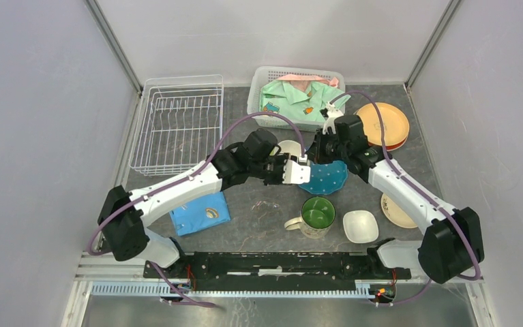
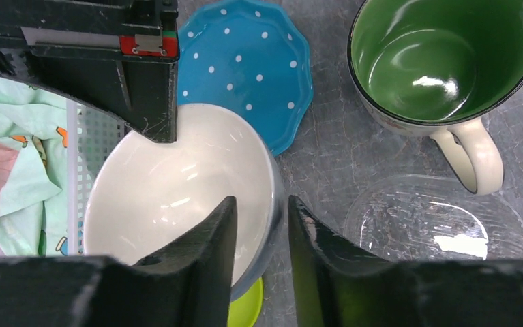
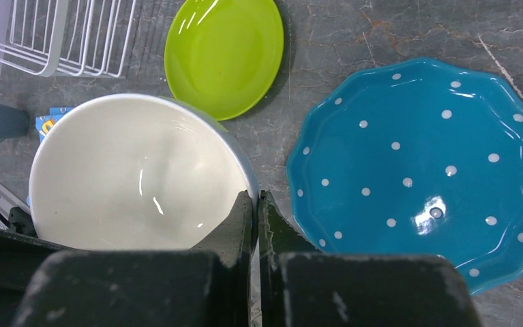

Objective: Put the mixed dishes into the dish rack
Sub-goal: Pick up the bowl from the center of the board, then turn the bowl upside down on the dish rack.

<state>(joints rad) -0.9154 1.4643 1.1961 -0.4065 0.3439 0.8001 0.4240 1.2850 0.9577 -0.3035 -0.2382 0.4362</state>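
Right pincer (image 3: 256,197) clamps the white bowl's (image 3: 129,170) rim above mid-bench (image 1: 258,218); left pincer (image 2: 260,202) straddles that rim, jaws apart. Blue dotted plate (image 3: 422,163) lies alongside; dish rack (image 1: 176,102) stands far left.

The bowl (image 3: 136,170) is cream-white, the scalloped plate (image 3: 422,163) blue with white dots, the mug (image 2: 442,54) green inside, the table (image 3: 354,41) mottled grey.

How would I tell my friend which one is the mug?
Start at the middle of the grey table's near edge. The mug stands there, between that edge and the blue dotted plate, left of a small white bowl. It alone has a handle and a green inside.
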